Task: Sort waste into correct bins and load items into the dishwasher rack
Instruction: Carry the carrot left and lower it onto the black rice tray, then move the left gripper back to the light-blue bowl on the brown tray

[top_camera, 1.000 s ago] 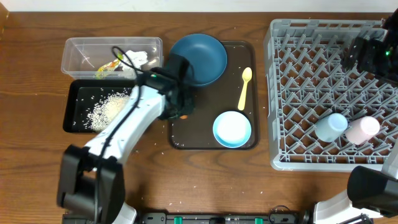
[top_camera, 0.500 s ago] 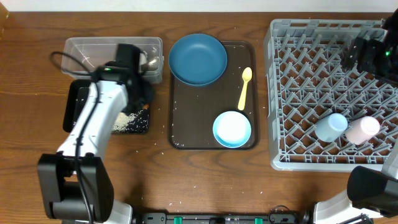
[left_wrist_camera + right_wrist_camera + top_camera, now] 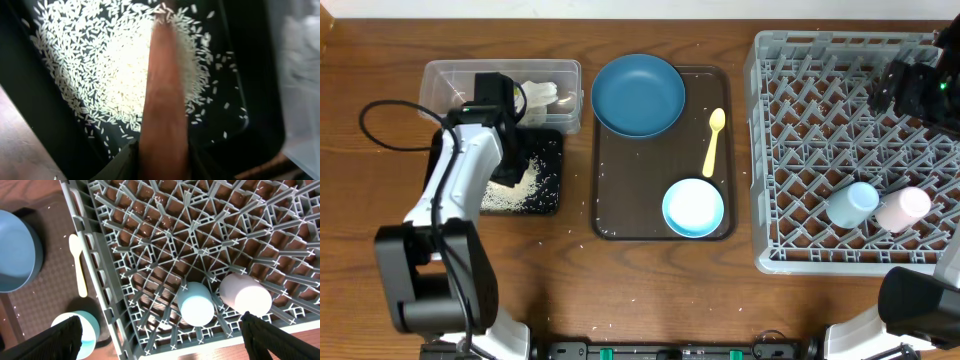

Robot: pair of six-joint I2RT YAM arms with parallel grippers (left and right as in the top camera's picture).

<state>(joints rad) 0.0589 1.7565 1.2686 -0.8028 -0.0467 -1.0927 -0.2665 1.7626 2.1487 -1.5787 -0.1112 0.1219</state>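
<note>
Overhead, the dishwasher rack [image 3: 757,150] holds only the light-blue cup [image 3: 851,203] and pink cup [image 3: 903,209], with the right end effector [image 3: 160,322] spread wide above it. The dark-blue bowl [image 3: 638,95], pale-blue bowl [image 3: 693,207] and yellow spoon [image 3: 713,142] lie unloaded on the brown tray [image 3: 640,190]. Tissue [image 3: 542,95] sits in the clear tub [image 3: 445,80]. The left end effector [image 3: 162,164] pinches the slim, smooth orange carrot [image 3: 162,100] over the rice [image 3: 125,75] in the black tray [image 3: 45,100], likely ready for release.
</note>
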